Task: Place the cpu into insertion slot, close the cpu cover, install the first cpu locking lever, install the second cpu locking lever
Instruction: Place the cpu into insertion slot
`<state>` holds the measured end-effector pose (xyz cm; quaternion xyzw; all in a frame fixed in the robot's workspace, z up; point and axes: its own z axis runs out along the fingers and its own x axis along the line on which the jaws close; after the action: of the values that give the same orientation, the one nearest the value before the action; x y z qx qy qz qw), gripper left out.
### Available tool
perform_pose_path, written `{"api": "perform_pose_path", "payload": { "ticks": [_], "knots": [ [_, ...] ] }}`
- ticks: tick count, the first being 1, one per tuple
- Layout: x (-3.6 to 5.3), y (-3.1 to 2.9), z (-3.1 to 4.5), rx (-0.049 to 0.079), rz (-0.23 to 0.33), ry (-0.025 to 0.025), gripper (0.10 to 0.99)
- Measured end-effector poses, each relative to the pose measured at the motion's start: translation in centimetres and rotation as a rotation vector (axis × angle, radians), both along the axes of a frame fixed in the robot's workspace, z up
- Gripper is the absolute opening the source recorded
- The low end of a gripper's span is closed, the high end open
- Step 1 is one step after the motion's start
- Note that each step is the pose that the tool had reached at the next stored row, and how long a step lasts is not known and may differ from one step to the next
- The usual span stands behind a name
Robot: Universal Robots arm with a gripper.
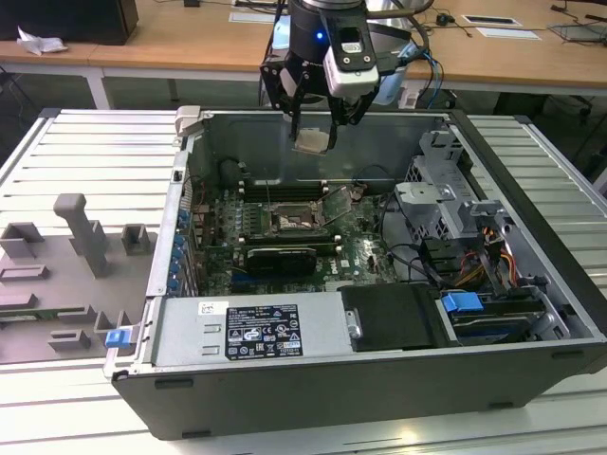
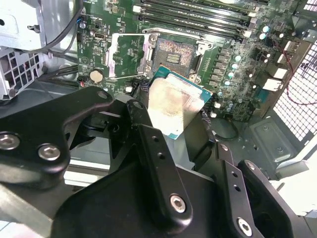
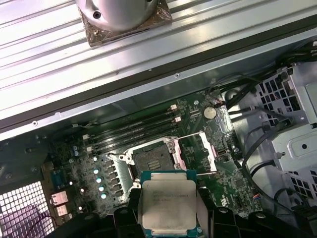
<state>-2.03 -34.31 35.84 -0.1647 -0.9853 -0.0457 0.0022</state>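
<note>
Exterior view: gripper (image 1: 313,136) hangs over the open computer case (image 1: 332,403) with its fingers clamped on two opposite edges of the cpu (image 1: 313,141). The chip sits high above the board, well clear of the insertion slot (image 1: 288,224). Second wrist view: cpu (image 2: 174,105) is slightly oblong, its long axis running the way the fingers point. It lies roughly level, metal top facing up at the wrist. The slot (image 2: 173,54) is bare and the cpu cover (image 2: 128,34) is swung open beside it. First wrist view: cpu (image 3: 168,203) is held short of the slot (image 3: 151,159), cover (image 3: 213,153) open.
</note>
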Motion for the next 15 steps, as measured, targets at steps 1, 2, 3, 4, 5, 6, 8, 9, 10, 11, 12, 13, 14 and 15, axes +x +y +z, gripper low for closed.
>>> {"api": "perform_pose_path", "payload": {
  "ticks": [1, 2, 3, 4, 5, 6, 8, 9, 10, 11, 12, 13, 14, 15],
  "knots": [
    [0.0, 0.0, 0.0, 0.0, -0.003, 0.0, 0.525],
    [0.0, 0.0, 0.0, 0.0, -0.006, 0.0, 0.525],
    [0.0, 0.0, 0.0, 0.0, -0.009, 0.0, 0.525],
    [0.0, 0.0, -0.01, 0.0, -0.011, 0.0, 0.525],
    [0.0, 0.0, 0.0, 0.0, -0.015, 0.0, 0.525],
    [0.0, 0.0, -0.01, 0.0, -0.017, 0.0, 0.525],
    [0.0, 0.0, -0.01, 0.0, -0.022, 0.0, 0.525],
    [0.0, 0.0, -0.01, 0.0, -0.025, 0.0, 0.525],
    [0.0, 0.0, -0.01, 0.0, -0.028, 0.0, 0.525],
    [0.0, 0.0, -0.01, 0.0, -0.03, 0.0, 0.525],
    [0.0, 0.0, -0.01, 0.0, -0.032, 0.0, 0.525],
    [0.0, 0.0, -0.01, 0.0, -0.036, 0.0, 0.525],
    [0.0, 0.0, -0.01, 0.0, -0.039, 0.0, 0.525],
    [0.0, 0.0, -0.01, 0.0, -0.042, 0.0, 0.525]
  ]
}}
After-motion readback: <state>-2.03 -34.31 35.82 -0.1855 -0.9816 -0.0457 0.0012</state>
